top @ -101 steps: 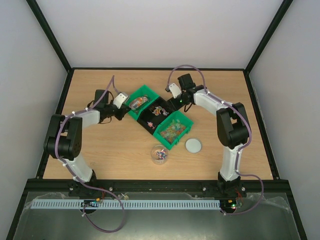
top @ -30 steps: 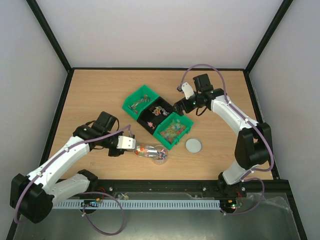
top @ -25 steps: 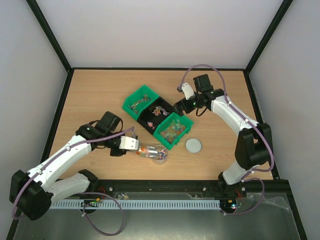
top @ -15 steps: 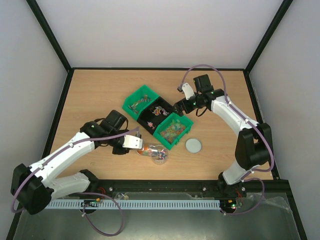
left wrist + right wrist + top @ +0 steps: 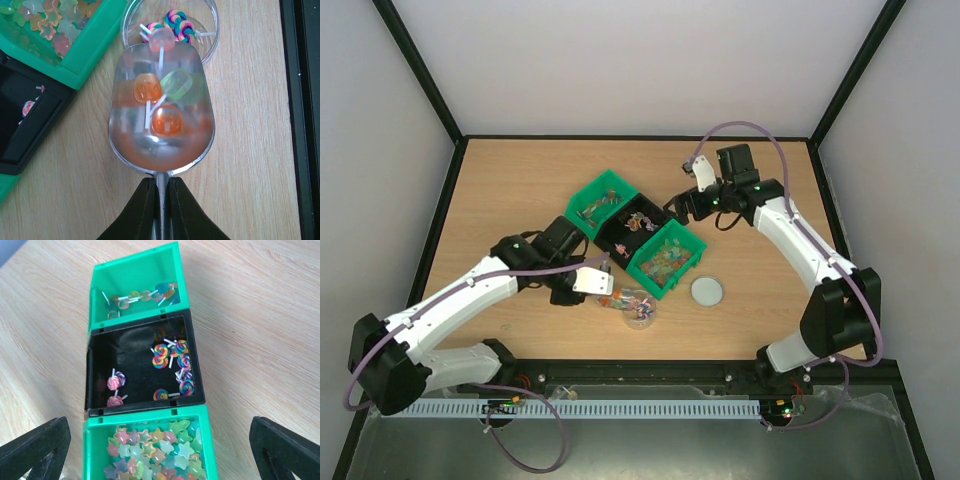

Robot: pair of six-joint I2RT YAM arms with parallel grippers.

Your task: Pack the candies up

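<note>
My left gripper is shut on the thin handle of the metal scoop. The scoop's bowl carries candies: orange, green and pink ones on white sticks. Its front lip reaches over the rim of the clear jar, which has swirl lollipops inside. From above, the left gripper sits just left of the jar. My right gripper hangs open above the bins, nothing between its fingers. In the overhead view the right gripper is at the bins' far right side.
Three bins stand in a diagonal row: a green bin with a few lollipops, a black bin with swirl lollipops, a green bin of star candies. A round white-grey lid lies right of the jar.
The left arm has carried the loaded scoop rightward so it now reaches the jar. The right arm has stretched out and shifted a little, its gripper staying open over the bins.
</note>
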